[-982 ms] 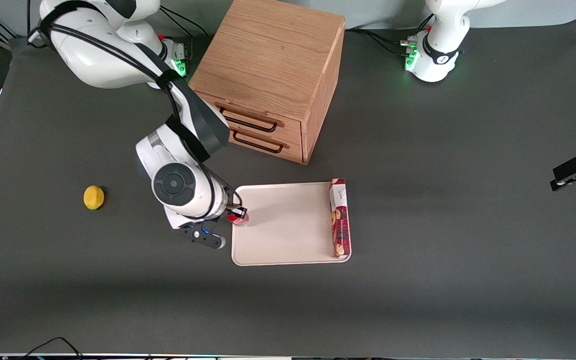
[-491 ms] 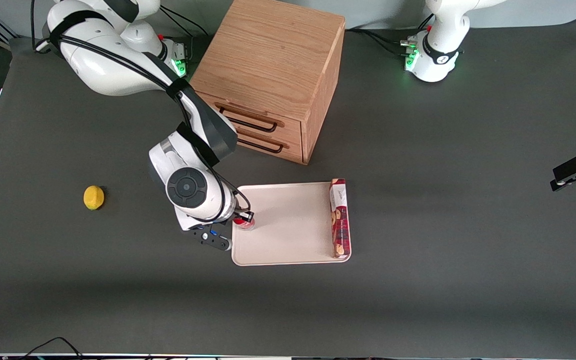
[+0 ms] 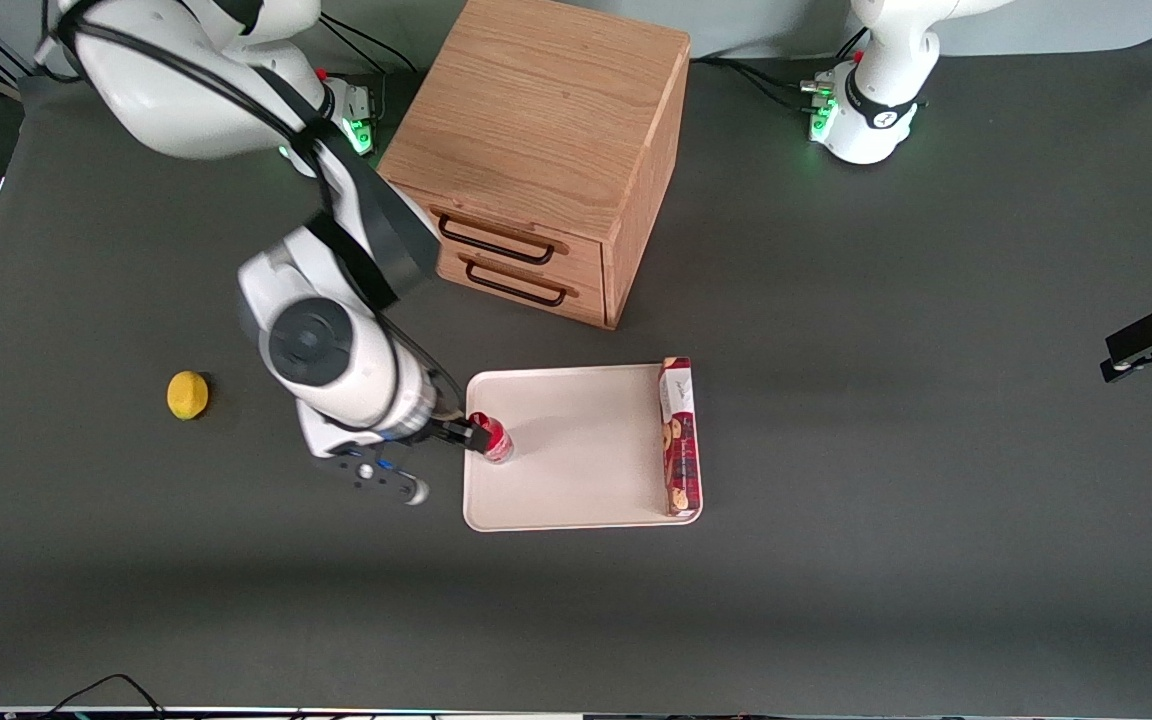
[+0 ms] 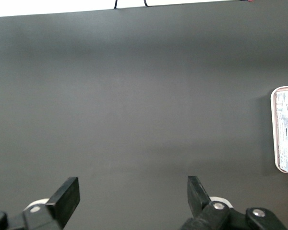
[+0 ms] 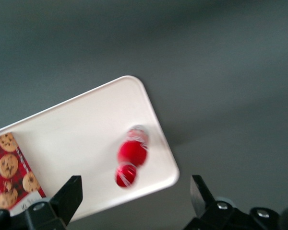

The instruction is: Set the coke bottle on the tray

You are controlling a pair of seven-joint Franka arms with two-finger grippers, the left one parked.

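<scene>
The small red coke bottle (image 3: 491, 437) is on the cream-white tray (image 3: 576, 450), close to the tray's edge toward the working arm's end. It stands upright. My right gripper (image 3: 458, 432) is open and empty, just off the bottle, its fingers apart from it. In the right wrist view the bottle (image 5: 132, 153) shows on the tray (image 5: 77, 143) near a rounded corner, with the gripper (image 5: 134, 191) spread wide above it and nothing between the fingers.
A long red cookie box (image 3: 678, 435) lies along the tray's edge toward the parked arm's end. A wooden drawer cabinet (image 3: 546, 150) stands farther from the front camera than the tray. A lemon (image 3: 187, 394) lies toward the working arm's end.
The gripper carried the bottle a little farther onto the tray, then let go of it. The arm has risen a little.
</scene>
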